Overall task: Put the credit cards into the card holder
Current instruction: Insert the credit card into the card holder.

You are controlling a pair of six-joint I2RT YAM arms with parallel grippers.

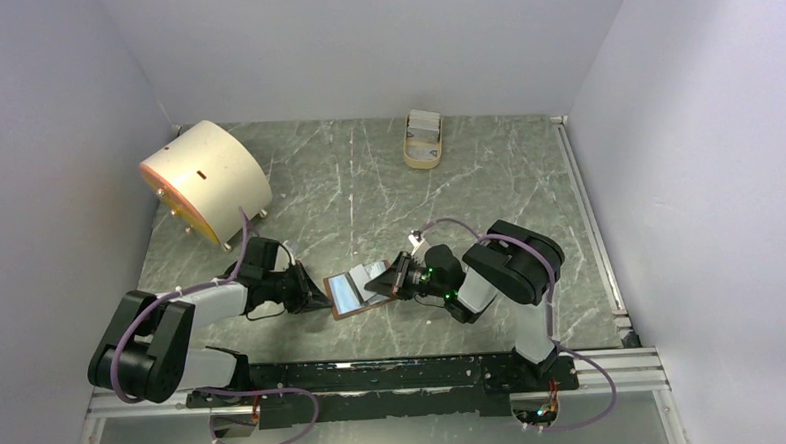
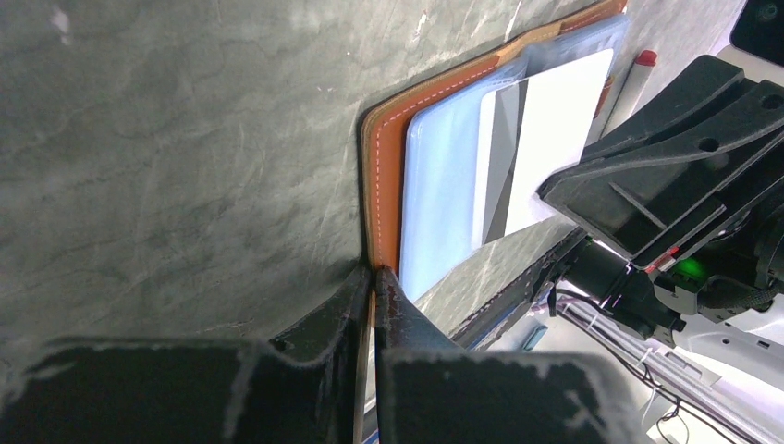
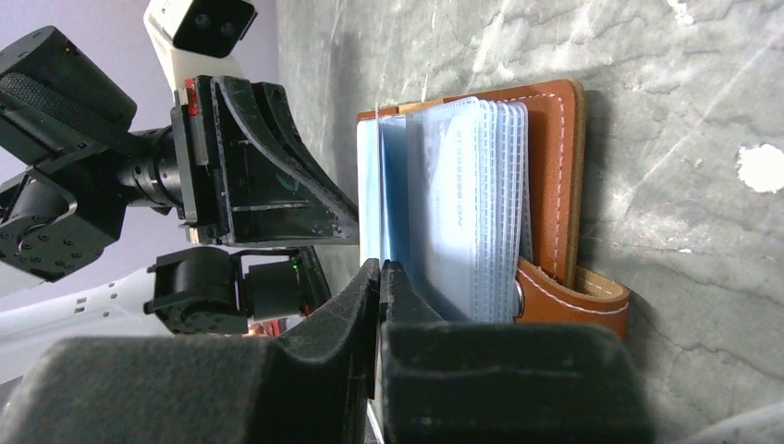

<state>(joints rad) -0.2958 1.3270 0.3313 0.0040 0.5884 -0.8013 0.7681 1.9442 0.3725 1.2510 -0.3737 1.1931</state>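
Note:
The card holder point(image 1: 347, 294), brown leather with a light blue inside, is held open between the two arms just above the table. My left gripper point(image 2: 373, 275) is shut on its stitched leather edge point(image 2: 384, 148). A white credit card point(image 2: 564, 111) lies partly inside a clear blue sleeve, and its outer end is pinched by my right gripper point(image 3: 380, 266), which is shut on it. In the right wrist view the plastic sleeves point(image 3: 471, 203) fan out beside the brown cover point(image 3: 555, 166) and snap tab point(image 3: 578, 296). The left gripper point(image 1: 317, 295) and the right gripper point(image 1: 387, 280) face each other across the wallet.
A big cream drum point(image 1: 205, 180) lies on its side at the back left. A tan oval tray point(image 1: 423, 141) stands at the back middle. A thin white stick with a red tip point(image 2: 638, 74) lies beyond the wallet. A black rail point(image 1: 376, 373) runs along the near edge.

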